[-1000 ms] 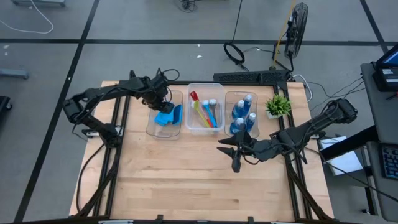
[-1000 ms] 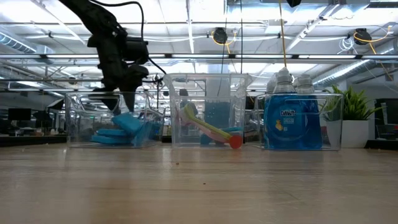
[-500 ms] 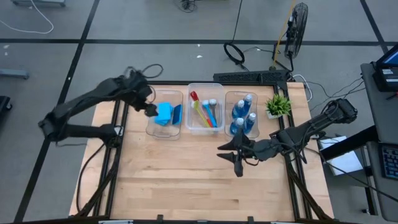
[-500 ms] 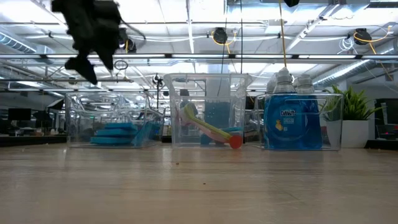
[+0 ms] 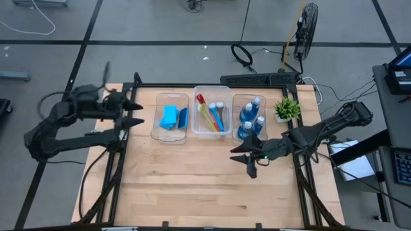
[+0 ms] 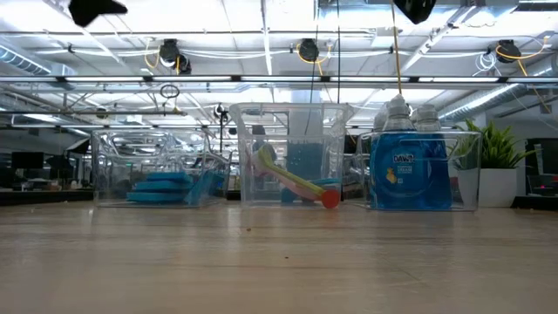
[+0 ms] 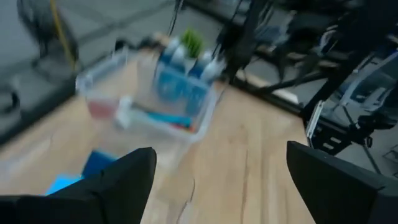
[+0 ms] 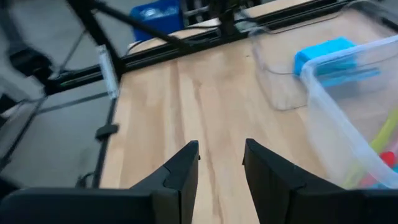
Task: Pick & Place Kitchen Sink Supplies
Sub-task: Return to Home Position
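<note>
Three clear tubs stand in a row at the table's far side. The left tub (image 5: 170,119) holds blue sponges (image 5: 169,116), most stacked flat, one leaning on edge at the right. Several brushes (image 5: 212,115) lie in the middle tub. Blue bottles (image 5: 250,119) stand upright in the right tub. My left gripper (image 5: 138,113) hangs open, high over the table's left edge, left of the sponge tub, with nothing between its fingers (image 7: 217,180). My right gripper (image 5: 243,160) hovers open and empty (image 8: 221,155) near the bottle tub's front.
A small green potted plant (image 5: 287,108) stands right of the bottle tub. The bare wooden tabletop (image 5: 192,186) stretches from the tubs to the near edge. Dark frame rails (image 5: 122,147) run along the table's left and right sides.
My left gripper has risen out of the sponge tub and drawn back toward the table's left edge, tipping from pointing down to nearly level. The sponge that leaned tilted under it now lies flat on the others in the tub.
</note>
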